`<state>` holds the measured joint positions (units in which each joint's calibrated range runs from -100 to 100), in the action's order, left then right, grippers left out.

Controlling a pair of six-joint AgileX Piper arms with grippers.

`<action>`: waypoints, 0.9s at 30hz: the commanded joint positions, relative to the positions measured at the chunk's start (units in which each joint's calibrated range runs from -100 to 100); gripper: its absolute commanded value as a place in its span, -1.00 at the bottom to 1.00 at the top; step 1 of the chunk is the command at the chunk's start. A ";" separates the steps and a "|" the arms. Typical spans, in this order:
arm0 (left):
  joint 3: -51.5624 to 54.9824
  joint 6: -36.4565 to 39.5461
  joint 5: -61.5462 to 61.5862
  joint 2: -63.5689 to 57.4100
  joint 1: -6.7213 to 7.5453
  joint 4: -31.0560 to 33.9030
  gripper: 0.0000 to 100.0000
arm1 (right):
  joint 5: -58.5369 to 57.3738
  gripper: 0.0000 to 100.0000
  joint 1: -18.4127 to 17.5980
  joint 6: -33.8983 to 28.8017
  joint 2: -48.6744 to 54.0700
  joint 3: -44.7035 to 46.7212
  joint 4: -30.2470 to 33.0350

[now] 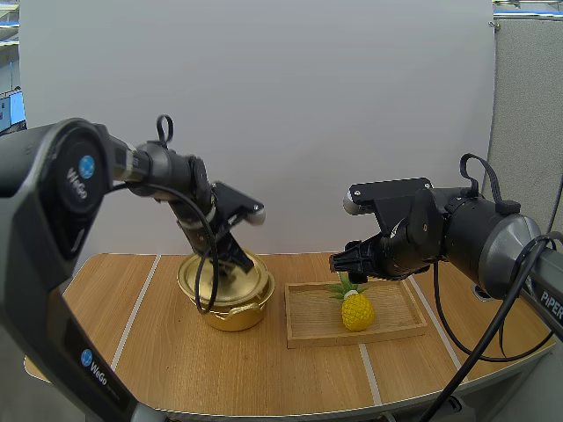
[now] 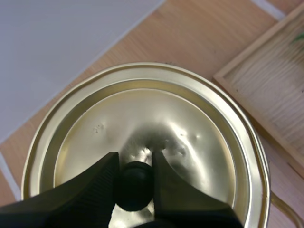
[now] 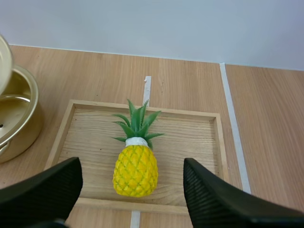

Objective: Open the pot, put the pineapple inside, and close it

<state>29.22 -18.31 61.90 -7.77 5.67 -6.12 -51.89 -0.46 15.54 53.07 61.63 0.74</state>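
High view: left arm (image 1: 62,189), marked "WeGo", bends down over gold metal pot (image 1: 230,309) on desk (image 1: 176,360). Right hand (image 1: 352,264) hovers just above pineapple (image 1: 356,310) on wooden tray (image 1: 308,318).

Left wrist view: left hand (image 2: 135,164) clenched on round black knob (image 2: 135,191) of shiny, dented lid (image 2: 156,114).

Right wrist view: right hand (image 3: 133,166) spread wide, ribbed fingers (image 3: 213,194) flanking yellow pineapple (image 3: 136,171) with green leaves; lid (image 3: 3,61) edge raised above pot (image 3: 21,128) beside tray (image 3: 190,137).

lid knob (image 2: 135,184) partly hidden, pot (image 3: 29,122) cut off

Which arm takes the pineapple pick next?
Right. The right gripper hangs open over the pineapple on the wooden tray; the left gripper is clamped on the lid knob at the pot.
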 commanded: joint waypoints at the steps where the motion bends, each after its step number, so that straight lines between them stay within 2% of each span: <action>1: -4.94 1.63 2.41 -5.56 0.17 1.36 -1.00 | 1.02 1.00 -0.03 0.43 0.69 -0.36 0.03; 5: -11.35 3.23 2.76 -12.55 0.17 3.84 -1.00 | 1.02 1.00 -0.03 0.43 0.69 -0.36 0.03; 15: -22.93 6.83 1.64 -26.18 0.11 3.84 -1.00 | 1.02 1.00 -0.03 0.43 0.69 -0.36 0.03; 27: -33.27 6.83 -0.43 -32.15 0.11 4.36 -1.00 | 1.02 1.00 -0.03 0.43 0.69 -0.36 0.03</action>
<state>-1.97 -12.17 62.93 -39.45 5.67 -2.75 -51.89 -0.46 15.54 53.07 61.63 0.74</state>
